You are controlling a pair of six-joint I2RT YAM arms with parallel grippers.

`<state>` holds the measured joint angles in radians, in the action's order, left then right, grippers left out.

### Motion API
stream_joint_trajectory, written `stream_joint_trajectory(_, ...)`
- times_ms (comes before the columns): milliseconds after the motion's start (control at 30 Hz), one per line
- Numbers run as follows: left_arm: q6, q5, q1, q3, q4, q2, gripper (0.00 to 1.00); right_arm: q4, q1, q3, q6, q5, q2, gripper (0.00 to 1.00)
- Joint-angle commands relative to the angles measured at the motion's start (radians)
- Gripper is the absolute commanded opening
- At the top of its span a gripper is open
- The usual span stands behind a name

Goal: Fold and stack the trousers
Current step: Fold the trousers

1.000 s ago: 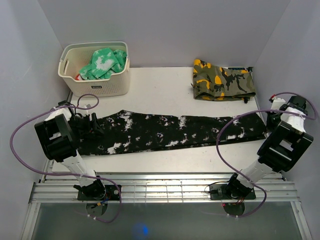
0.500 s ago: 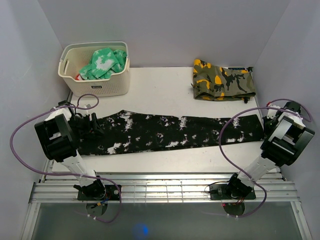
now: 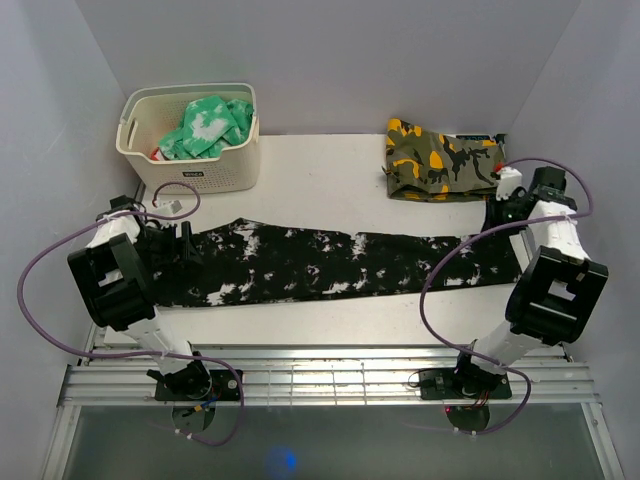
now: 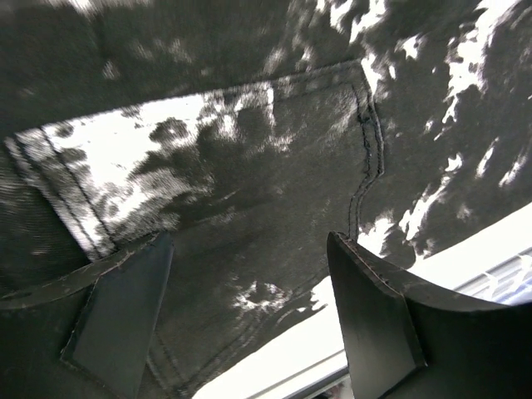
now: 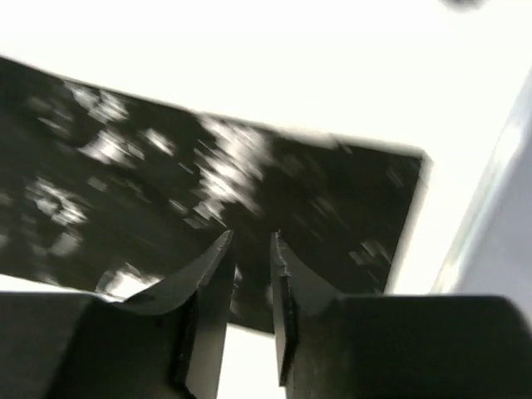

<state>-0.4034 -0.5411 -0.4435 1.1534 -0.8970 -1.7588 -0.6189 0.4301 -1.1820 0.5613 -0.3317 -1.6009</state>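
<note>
The black white-speckled trousers (image 3: 330, 262) lie stretched flat across the table, waist end at the left, leg ends at the right. My left gripper (image 3: 185, 243) hovers over the waist end. In the left wrist view it (image 4: 249, 320) is wide open and empty just above the fabric (image 4: 249, 166), with a pocket seam and the trousers' near edge below it. My right gripper (image 3: 497, 213) is above the far right corner of the leg ends. The right wrist view is blurred; there the gripper (image 5: 251, 241) is almost shut, with a narrow gap and nothing in it, above the fabric (image 5: 316, 191).
A cream basket (image 3: 190, 168) holding a green-and-white garment (image 3: 207, 125) stands at the back left. A folded camouflage garment (image 3: 445, 160) lies at the back right, just beyond my right gripper. Grey walls close both sides. A metal rail (image 3: 330, 375) runs along the near edge.
My right arm swung from the right of the leg ends to the back-left, over their far corner. My left gripper shifted slightly. The trousers barely moved.
</note>
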Motion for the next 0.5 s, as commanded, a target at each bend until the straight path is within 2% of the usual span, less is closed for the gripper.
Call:
stream_joint_trajectory(0, -0.055, -0.016, 0.002, 0.012, 0.041, 0.078, 0.86, 0.042, -0.112, -0.041, -0.093, -0.095, -0.03, 0.29)
stream_joint_trajectory(33, -0.052, -0.017, 0.002, 0.014, 0.038, 0.075, 0.86, 0.057, -0.129, -0.042, -0.106, -0.087, -0.05, 0.2)
stream_joint_trajectory(100, -0.045, -0.014, 0.002, 0.016, 0.04, 0.07, 0.86, 0.08, -0.161, -0.038, -0.141, -0.081, -0.105, 0.15)
stream_joint_trajectory(133, -0.032, -0.011, 0.002, 0.014, 0.046, 0.068, 0.86, 0.091, -0.168, -0.036, -0.15, -0.072, -0.125, 0.09)
stream_joint_trajectory(300, 0.0, 0.018, 0.0, 0.016, 0.053, 0.045, 0.86, 0.148, -0.174, -0.016, -0.173, 0.022, -0.24, 0.08)
stream_joint_trajectory(467, 0.04, 0.122, -0.032, 0.005, 0.108, 0.025, 0.85, 0.248, -0.131, 0.047, -0.124, 0.209, -0.284, 0.08)
